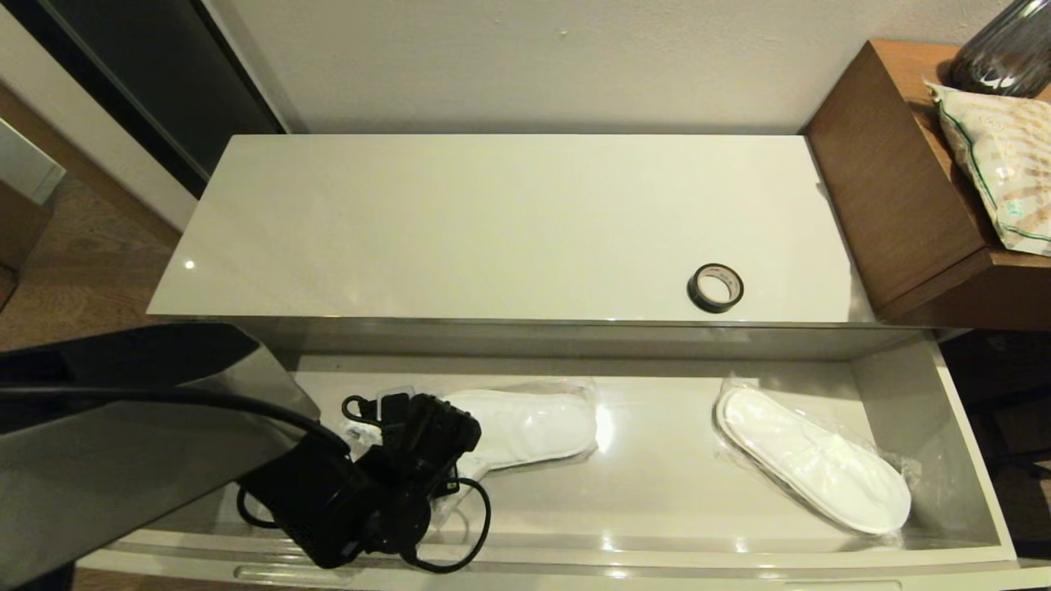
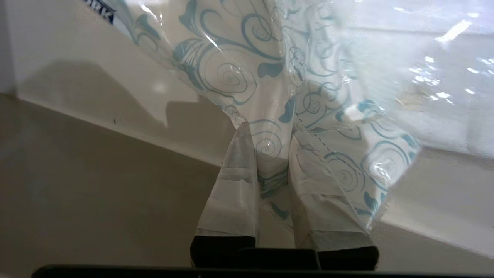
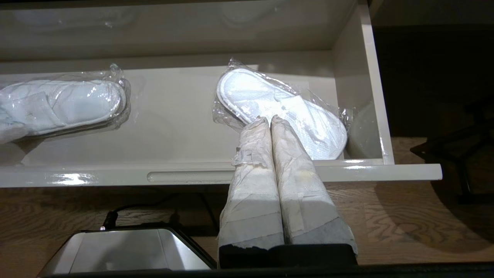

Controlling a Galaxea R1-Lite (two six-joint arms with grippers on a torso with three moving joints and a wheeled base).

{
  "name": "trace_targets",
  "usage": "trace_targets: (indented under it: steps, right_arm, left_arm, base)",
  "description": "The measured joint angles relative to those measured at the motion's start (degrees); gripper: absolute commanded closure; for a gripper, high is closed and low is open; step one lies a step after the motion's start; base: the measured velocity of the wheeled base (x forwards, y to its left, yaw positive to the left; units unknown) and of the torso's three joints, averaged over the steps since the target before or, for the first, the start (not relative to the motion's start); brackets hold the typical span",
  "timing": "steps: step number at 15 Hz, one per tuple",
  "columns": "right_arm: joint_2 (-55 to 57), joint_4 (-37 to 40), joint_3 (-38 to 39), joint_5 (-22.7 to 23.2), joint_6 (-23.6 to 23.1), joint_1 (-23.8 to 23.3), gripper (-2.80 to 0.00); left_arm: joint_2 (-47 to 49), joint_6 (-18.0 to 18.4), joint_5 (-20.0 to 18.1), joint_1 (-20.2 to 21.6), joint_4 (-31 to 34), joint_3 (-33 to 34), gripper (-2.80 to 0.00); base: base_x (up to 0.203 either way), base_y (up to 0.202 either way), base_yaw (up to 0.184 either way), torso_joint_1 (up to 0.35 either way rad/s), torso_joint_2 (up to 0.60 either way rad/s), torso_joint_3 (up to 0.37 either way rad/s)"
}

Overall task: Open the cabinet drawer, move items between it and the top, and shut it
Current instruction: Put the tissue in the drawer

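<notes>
Left gripper (image 2: 270, 154) pinching tissue pack (image 2: 239, 73), hidden from head view.

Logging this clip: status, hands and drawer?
Left hand shut on tissue pack, low in open drawer. Right hand shut, empty, parked before drawer. Tape on top. Wrapped slippers in drawer, nothing blocking.

Plain pale wall (image 1: 575, 57) at the far side — wood-plank floor (image 1: 74, 271) left, brown wooden table (image 1: 903, 197) right.

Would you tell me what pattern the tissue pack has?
Pale blue swirls on white; tissue pack shows best in left wrist view.
</notes>
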Motion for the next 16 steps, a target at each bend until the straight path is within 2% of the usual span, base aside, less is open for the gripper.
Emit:
trace_targets:
  steps: [4, 7, 9, 12, 16]
  right_arm:
    - [0.0, 0.0, 0.0, -0.1, 0.0, 0.0, 0.0]
    - [0.0, 0.0, 0.0, -0.1, 0.0, 0.0, 0.0]
    - [0.0, 0.0, 0.0, -0.1, 0.0, 0.0, 0.0]
    - [0.0, 0.0, 0.0, 0.0, 0.0, 0.0, 0.0]
    - [0.0, 0.0, 0.0, -0.1, 0.0, 0.0, 0.0]
  left_arm:
    - [1.0, 1.8, 0.1, 0.6, 0.4, -1.5, 0.0]
    - [-2.5, 2.3, 0.2, 0.6, 1.3, -0.9, 0.0]
    - [-7.2, 3.5, 0.2, 0.6, 4.0, 0.0, 0.0]
    - [-15.5, 4.8, 0.2, 0.4, 11.7, 1.1, 0.0]
    - [-18.5, 4.6, 0.3, 0.4, 13.1, 2.5, 0.0]
  base:
    - [0.0, 0.0, 0.0, 0.0, 0.0, 0.0]
    - [0.0, 0.0, 0.0, 0.0, 0.0, 0.0]
    - [0.0, 0.0, 0.0, 0.0, 0.0, 0.0]
    - [0.0, 0.0, 0.0, 0.0, 0.0, 0.0]
    - [0.0, 0.0, 0.0, 0.0, 0.0, 0.0]
